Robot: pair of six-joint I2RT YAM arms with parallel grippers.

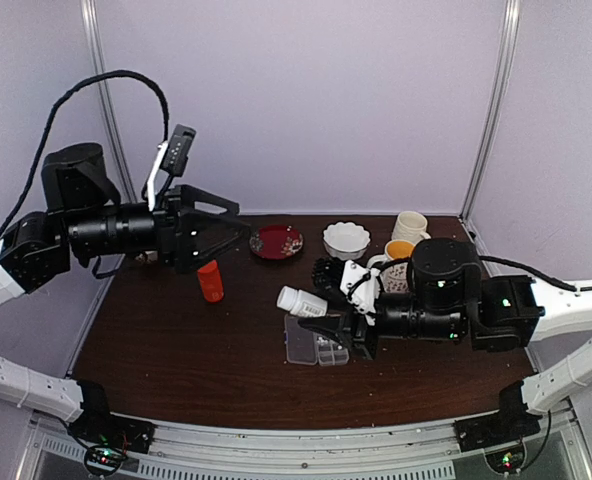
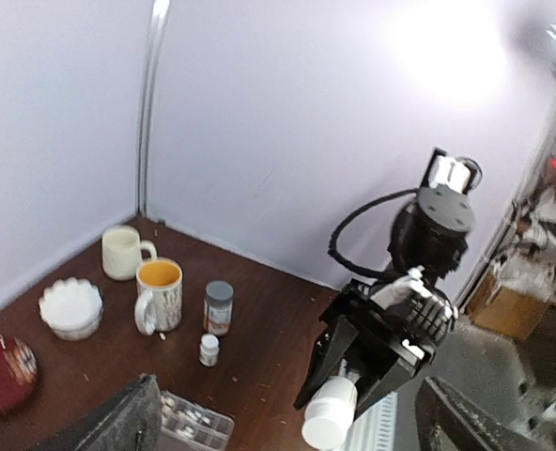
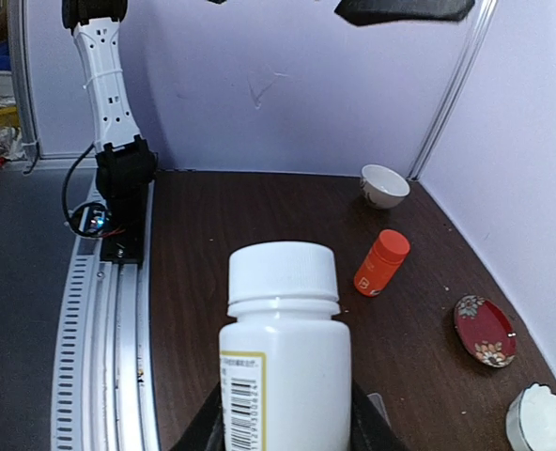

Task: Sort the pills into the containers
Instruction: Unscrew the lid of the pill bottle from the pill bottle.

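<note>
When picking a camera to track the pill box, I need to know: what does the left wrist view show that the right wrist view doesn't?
Only left wrist: mugs, a grey-capped jar and a tiny bottle. Only right wrist: the orange bottle and a plain bowl. Both: the pill box (just a sliver in the right), the white bottle in the right gripper, the red plate, the scalloped bowl.

We see the pill box [image 1: 301, 345] half hidden under the right pincer [image 1: 336, 308]; the white bottle [image 3: 283, 357] is cropped at its base.
</note>
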